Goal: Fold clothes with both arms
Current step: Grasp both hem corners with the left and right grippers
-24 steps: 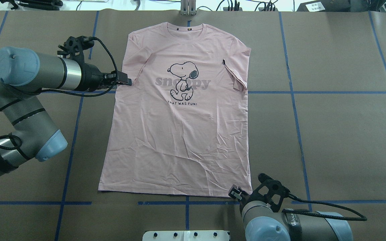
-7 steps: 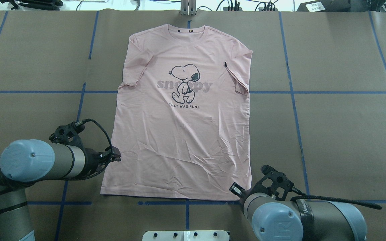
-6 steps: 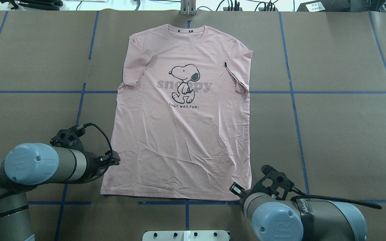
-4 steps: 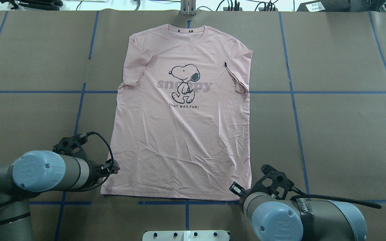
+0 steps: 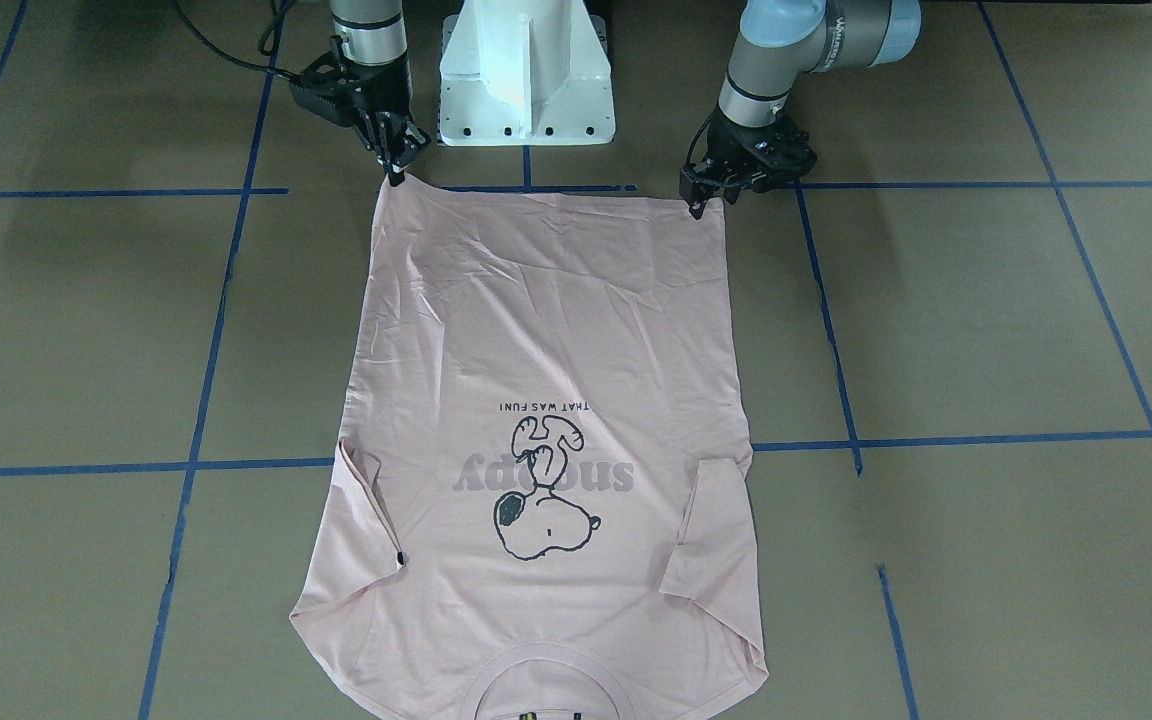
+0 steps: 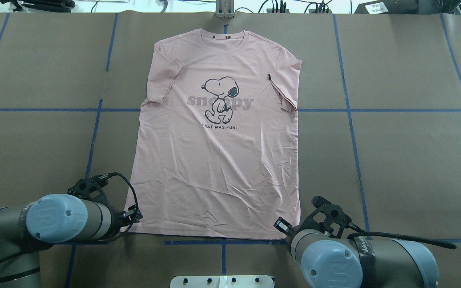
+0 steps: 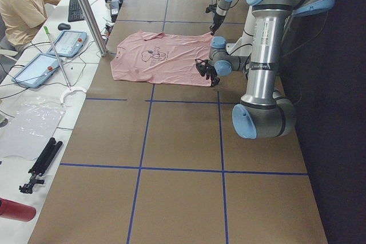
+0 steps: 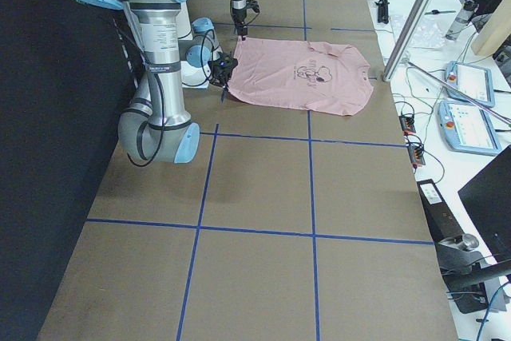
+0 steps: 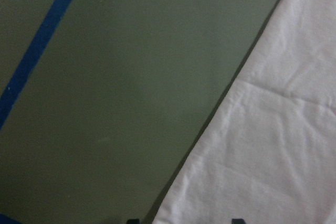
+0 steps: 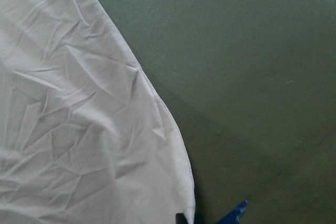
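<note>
The pale pink T-shirt [image 6: 218,160] lies flat, print up, collar at the far side, both sleeves folded in over the body. My left gripper [image 6: 136,214] is at the near left hem corner. In the left wrist view its two fingertips stand apart at the bottom edge, open, with the shirt's edge [image 9: 210,182] between them. My right gripper [image 6: 280,226] sits at the near right hem corner and looks shut on that corner [image 10: 190,211]. In the front-facing view the left gripper [image 5: 701,200] and right gripper [image 5: 396,175] flank the hem of the T-shirt [image 5: 546,330].
The table is covered in brown paper with blue tape lines [image 6: 350,110]. The white pedestal base [image 5: 526,70] stands just behind the hem. A metal post [image 6: 224,10] rises beyond the collar. A person [image 7: 23,4] sits at a side desk with control pendants [image 7: 54,52].
My left arm has come from the shirt's left sleeve down along its left edge to the near hem corner. The right arm has stayed at its corner.
</note>
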